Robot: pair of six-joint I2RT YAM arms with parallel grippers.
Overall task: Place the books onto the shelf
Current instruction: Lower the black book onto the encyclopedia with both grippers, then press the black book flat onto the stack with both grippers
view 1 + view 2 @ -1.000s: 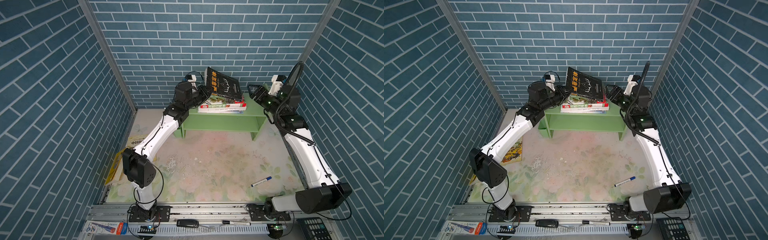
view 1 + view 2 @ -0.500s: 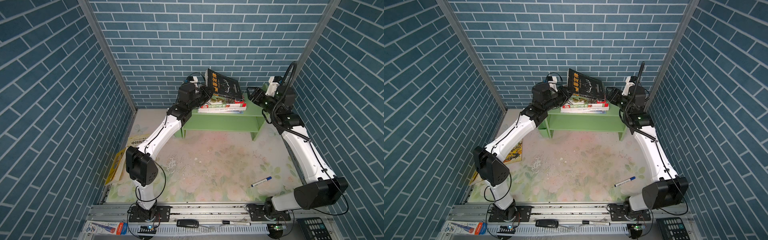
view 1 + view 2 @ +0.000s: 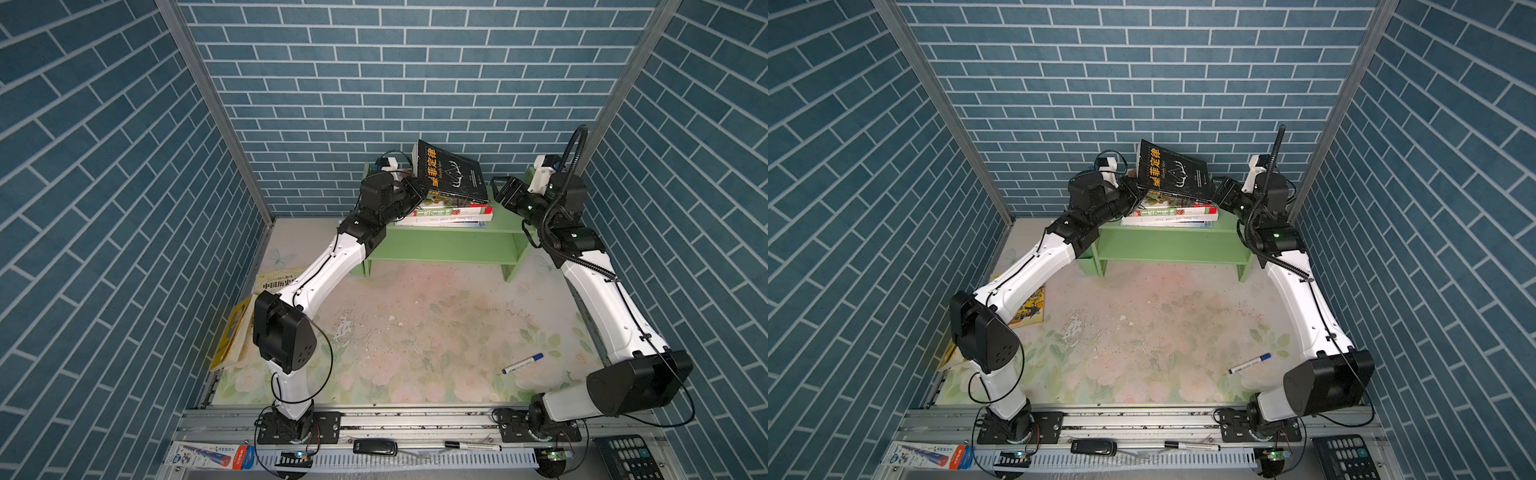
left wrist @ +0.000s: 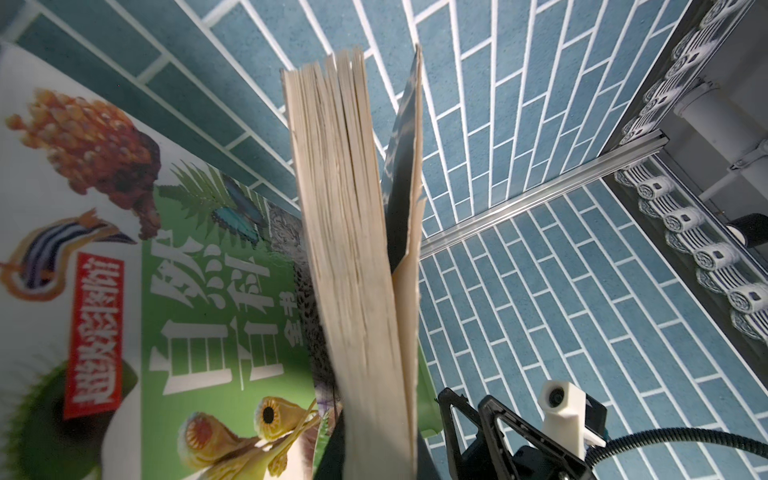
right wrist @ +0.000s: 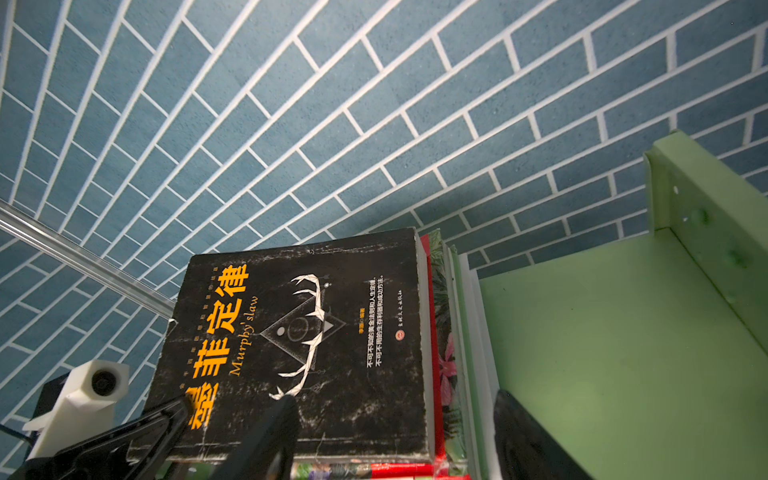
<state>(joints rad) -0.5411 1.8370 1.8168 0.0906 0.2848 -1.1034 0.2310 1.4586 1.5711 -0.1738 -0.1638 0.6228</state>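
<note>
The left jaws are clamped on the black book (image 3: pixel 452 174), gripping it at the corner by the orange characters (in the left wrist view the page edge (image 4: pixel 353 249) runs straight out from between them). The book is tilted. The side in the left jaws is lifted, and the edge toward the right jaws rests on the stack (image 3: pixel 444 214) of books lying flat on the upper tier of the shelf (image 3: pixel 449 245). Just under the held book, beside the left jaws, the green botanical book (image 4: pixel 208 291) forms the top of that stack.

The right jaws stand apart and grip nothing. They sit at the opposite end of the stack, facing the left jaws across the books. In the right wrist view one of the fingers (image 5: pixel 270 440) shows in front of the black cover, the other shows over the bare shelf board, and the stack's spines lie in the gap between them (I cannot tell whether either finger touches a book).

The rest lies on the counter (image 3: pixel 415 332), well back from both pairs of jaws. A yellow illustrated book (image 3: pixel 276 282) lies partly under the left arm (image 3: pixel 324 270), and a second yellow book (image 3: pixel 232 332) sits at the counter's edge beside it. A marker pen (image 3: pixel 523 363) lies nearer the base of the right arm (image 3: pixel 602 299).
</note>
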